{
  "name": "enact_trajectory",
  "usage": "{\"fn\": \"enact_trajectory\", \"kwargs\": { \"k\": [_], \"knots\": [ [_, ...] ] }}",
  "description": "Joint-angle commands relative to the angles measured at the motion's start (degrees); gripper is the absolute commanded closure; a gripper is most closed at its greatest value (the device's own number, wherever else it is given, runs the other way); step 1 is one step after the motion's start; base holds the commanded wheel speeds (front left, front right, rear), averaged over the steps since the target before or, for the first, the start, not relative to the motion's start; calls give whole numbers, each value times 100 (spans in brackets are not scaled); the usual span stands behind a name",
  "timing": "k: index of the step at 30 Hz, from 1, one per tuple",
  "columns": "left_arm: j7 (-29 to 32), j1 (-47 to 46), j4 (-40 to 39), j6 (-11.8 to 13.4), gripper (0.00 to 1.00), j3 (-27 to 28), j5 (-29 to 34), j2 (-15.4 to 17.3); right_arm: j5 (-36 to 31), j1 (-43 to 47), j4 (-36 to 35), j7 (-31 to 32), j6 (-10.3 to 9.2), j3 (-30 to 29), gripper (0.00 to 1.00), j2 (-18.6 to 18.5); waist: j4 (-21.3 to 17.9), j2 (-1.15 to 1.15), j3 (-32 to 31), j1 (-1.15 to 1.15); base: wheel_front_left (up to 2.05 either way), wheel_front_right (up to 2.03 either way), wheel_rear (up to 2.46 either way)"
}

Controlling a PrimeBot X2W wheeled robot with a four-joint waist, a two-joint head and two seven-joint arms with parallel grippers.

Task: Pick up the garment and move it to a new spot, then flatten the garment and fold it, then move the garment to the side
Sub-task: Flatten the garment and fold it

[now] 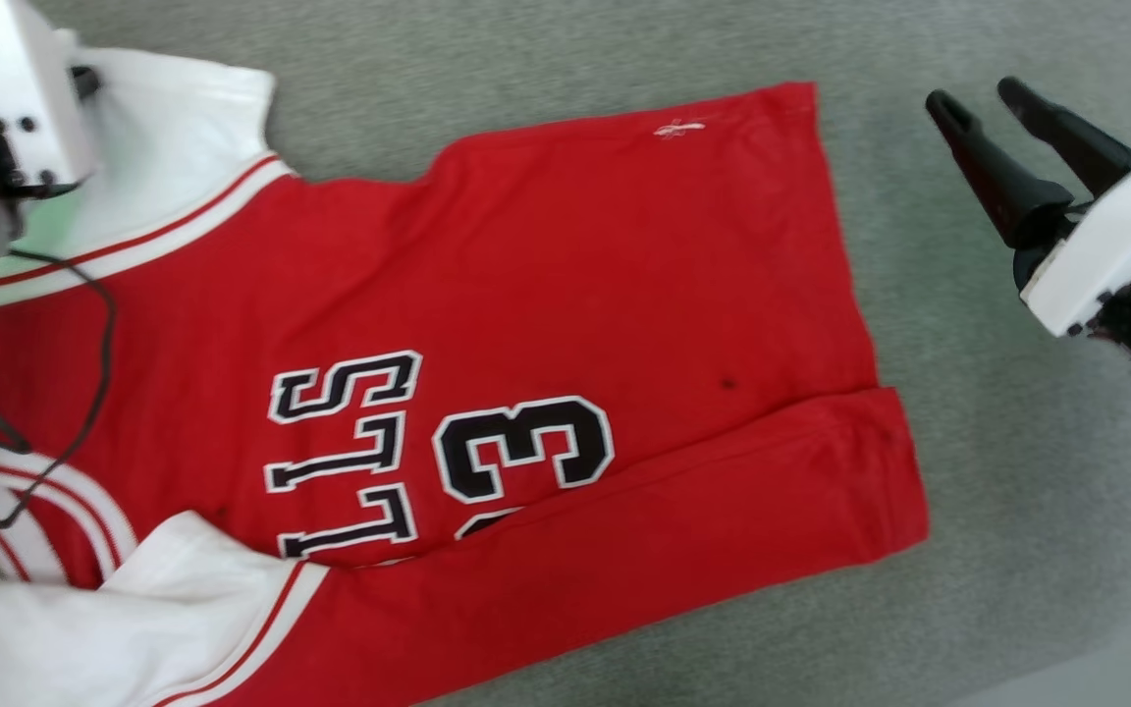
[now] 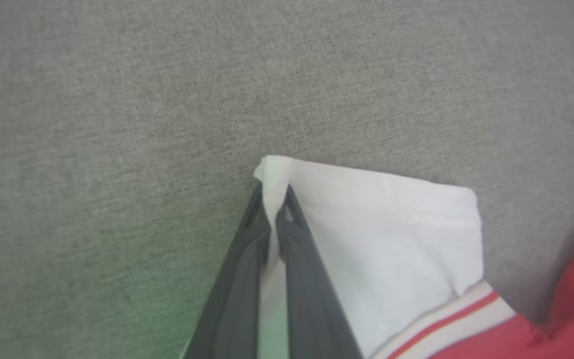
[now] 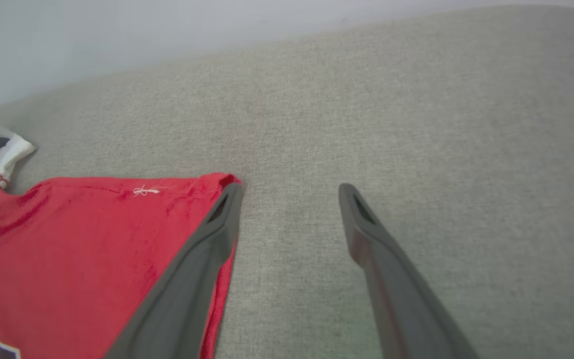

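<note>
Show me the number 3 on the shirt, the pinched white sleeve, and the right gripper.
number 3 point(image 1: 526, 447), head view, on the black digit.
white sleeve point(image 2: 381, 239), left wrist view, on its flat cloth.
right gripper point(image 1: 974, 94), head view, midway between its open fingertips.

The garment point(image 1: 565, 295), a red jersey T-shirt with white sleeves and red-and-white striped trim, lies spread print-side up on the grey fabric surface point(image 1: 997, 491), hem toward the right. One long side is folded over onto the body, covering part of the black, white-outlined lettering and the digit beside the "3". The corner of the far sleeve point(image 2: 381, 239) is pinched into a peak; the near sleeve point(image 1: 134, 609) appears rumpled.
</note>
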Motion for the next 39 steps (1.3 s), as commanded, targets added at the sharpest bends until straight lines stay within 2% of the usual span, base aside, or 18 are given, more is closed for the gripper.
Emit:
{"fn": "enact_trajectory", "kwargs": {
  "k": [1,4,7,12,17,18,19,20,24,30,39],
  "knots": [
    [-93,-58,-45,-68,100,-57,39,-98,71,-219,160,505,-2,66,0,-83,264,0,28,-1,0,0,0],
    [-333,-220,-179,-236,100,-118,102,-239,-12,-626,430,1476,-2,65,0,-164,548,0,79,-1,0,0,0],
    [-552,-310,-278,-384,100,-181,137,-398,-127,-945,649,2086,-2,68,0,-93,780,0,160,-1,0,0,0],
    [-779,-433,-358,-573,100,-285,212,-523,-364,-1323,1211,2725,-2,17,0,68,1050,0,261,-1,0,0,0],
    [-909,-470,-338,-704,100,-389,254,-608,-504,-1298,1787,3282,-2,94,0,284,1186,0,244,-1,0,0,0],
    [-929,-470,-330,-721,100,-402,265,-615,-531,-1266,1842,3365,-2,106,62,307,1201,0,234,-1,0,0,0],
    [-943,-467,-320,-747,100,-416,268,-631,-536,-1241,1874,3441,-2,104,90,337,1213,0,221,-1,0,0,0],
    [-971,-455,-311,-768,100,-437,273,-647,-544,-1221,1888,3494,-2,104,100,355,1223,0,197,-1,0,0,0],
    [-1050,-351,-246,-839,100,-463,255,-643,-627,-1233,1692,3437,-2,64,100,234,1229,0,54,-1,0,0,0],
    [-1420,30,-224,-891,100,-294,87,-596,-621,-1248,1171,2976,-2,-40,100,-26,1242,0,-432,-1,0,0,0],
    [-2140,1410,-599,-783,100,82,-240,-366,-558,-281,709,2525,-2,-220,100,-215,1369,0,-1415,-1,0,0,0]
  ]
}}
